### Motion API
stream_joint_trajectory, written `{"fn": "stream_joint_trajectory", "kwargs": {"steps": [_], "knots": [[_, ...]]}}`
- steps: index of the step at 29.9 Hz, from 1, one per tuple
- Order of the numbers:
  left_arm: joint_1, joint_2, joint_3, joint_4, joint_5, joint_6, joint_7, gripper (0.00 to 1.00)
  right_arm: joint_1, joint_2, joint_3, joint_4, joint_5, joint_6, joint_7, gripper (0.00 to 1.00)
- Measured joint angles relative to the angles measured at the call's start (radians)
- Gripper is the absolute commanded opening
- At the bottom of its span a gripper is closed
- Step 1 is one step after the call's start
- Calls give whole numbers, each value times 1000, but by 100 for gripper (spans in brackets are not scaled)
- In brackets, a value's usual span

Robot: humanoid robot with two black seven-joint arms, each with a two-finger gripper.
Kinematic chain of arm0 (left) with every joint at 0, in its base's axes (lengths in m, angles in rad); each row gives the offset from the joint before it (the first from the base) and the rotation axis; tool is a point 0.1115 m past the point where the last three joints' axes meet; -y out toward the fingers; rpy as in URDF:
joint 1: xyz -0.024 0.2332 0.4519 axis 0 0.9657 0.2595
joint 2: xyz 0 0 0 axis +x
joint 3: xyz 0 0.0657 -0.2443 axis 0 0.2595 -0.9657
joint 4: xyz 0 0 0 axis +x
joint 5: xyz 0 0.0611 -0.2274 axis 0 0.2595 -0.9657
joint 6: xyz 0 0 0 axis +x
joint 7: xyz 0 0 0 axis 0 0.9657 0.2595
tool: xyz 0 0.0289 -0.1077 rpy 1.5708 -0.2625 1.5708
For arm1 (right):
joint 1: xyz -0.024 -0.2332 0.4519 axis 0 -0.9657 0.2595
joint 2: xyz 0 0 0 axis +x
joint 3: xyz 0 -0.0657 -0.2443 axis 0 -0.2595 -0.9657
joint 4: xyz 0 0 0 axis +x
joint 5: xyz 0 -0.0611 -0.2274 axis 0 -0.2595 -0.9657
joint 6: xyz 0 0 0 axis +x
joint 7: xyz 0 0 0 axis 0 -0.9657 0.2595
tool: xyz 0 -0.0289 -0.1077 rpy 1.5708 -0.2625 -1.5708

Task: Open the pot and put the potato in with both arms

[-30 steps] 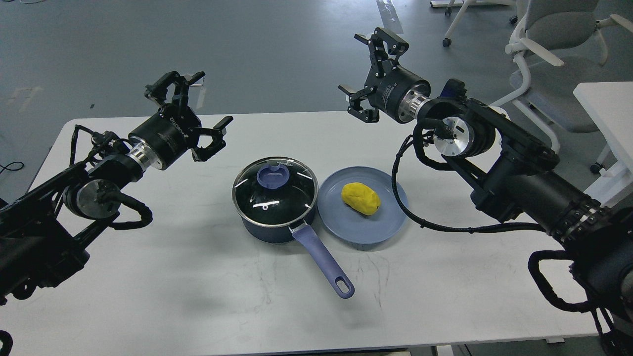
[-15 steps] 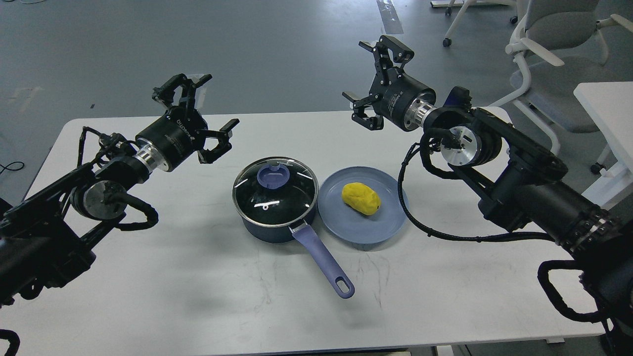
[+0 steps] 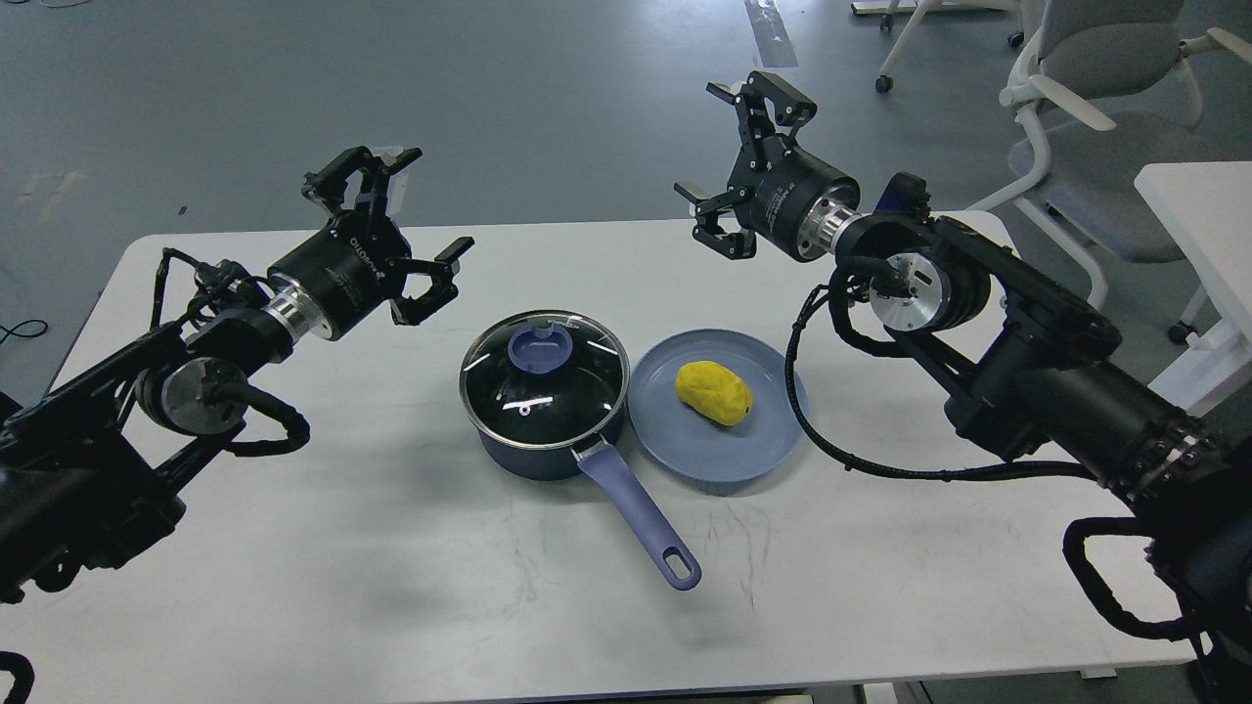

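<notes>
Glass-lidded dark blue pot (image 3: 544,396) sits beside yellow potato (image 3: 714,391) on round blue plate (image 3: 685,445); left end effector (image 3: 396,210) and right end effector (image 3: 729,147) hover spread apart, empty, above white worktop (image 3: 391,548).

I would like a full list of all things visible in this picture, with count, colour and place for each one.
pot: 1, dark blue, table centre, long lavender handle toward the viewer
lid: 1, glass with steel rim and lavender knob, closed on the pot
plate: 1, blue, right of the pot
potato: 1, yellow, on the plate
table: 1, white, fills the foreground
second table: 1, white, right edge
office chairs: at least 2, white and grey, top right on the floor
floor: grey, behind the table
left tool: 1, black, open, above the table left of the pot
right tool: 1, black, open, above the table's far edge, behind the plate
</notes>
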Motion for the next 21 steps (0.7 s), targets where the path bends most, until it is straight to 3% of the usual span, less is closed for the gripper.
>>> {"fn": "stream_joint_trajectory", "kwargs": {"steps": [4, 7, 10, 16, 21], "knots": [[-5, 9, -5, 0, 40, 6, -25, 98, -1, -3, -1, -9, -5, 0, 0, 100], [-12, 32, -32, 0, 57, 6, -101, 98, -18, -12, 5, -12, -5, 0, 0, 100], [-25, 50, -39, -9, 86, -3, -141, 98, -29, -15, 12, -13, -5, 0, 0, 100], [-42, 68, -41, -51, 287, -12, -156, 98, -36, -53, 37, -12, -5, 0, 0, 100], [-80, 71, -43, -78, 680, 55, -158, 98, -33, -94, 54, -10, -4, -4, 0, 100]]}}
